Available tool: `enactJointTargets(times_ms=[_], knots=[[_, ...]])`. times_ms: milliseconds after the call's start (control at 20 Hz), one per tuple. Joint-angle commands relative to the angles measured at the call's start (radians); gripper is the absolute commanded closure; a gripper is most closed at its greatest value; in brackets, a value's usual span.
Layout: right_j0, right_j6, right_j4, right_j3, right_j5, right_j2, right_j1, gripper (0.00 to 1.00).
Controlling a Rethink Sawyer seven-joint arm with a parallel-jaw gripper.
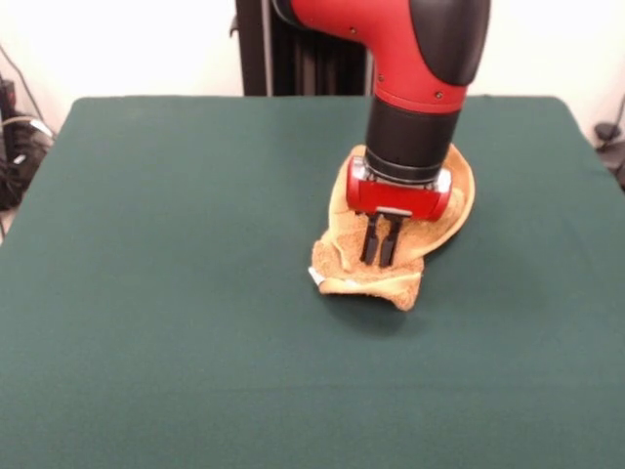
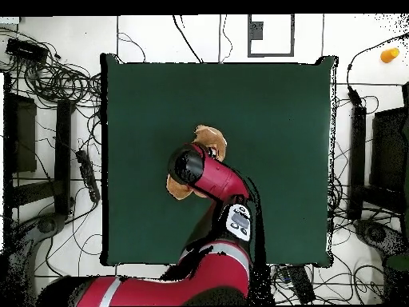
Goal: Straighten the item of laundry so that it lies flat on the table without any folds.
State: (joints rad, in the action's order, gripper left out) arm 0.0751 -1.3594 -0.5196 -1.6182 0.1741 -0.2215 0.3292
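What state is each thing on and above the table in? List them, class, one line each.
Towel: crumpled and bunched, not flat, with folds.
Pincer: lowered onto the towel, its two black fingers close together in the cloth; a firm grip cannot be confirmed.
Table: green top, towel near its middle.

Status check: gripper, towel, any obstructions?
Gripper down on towel, fingers close together, apparently pinching cloth. Towel bunched and folded, not flat. Table shows no obstructions.

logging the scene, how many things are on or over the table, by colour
golden-orange: 1, the towel, bunched up with folds
dark green: 1, the table
red and black: 1, the arm with its tool down on the towel
total: 3
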Motion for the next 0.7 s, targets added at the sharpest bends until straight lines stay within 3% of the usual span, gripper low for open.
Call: enactJointTargets(times_ms=[50, 700], knots=[[0.020, -0.188, 0.028, 0.030, 0.001, 0.144, -0.056, 1.00], [0.052, -0.219, 0.005, 0.024, 0.063, 0.114, -0.022, 1.00]])
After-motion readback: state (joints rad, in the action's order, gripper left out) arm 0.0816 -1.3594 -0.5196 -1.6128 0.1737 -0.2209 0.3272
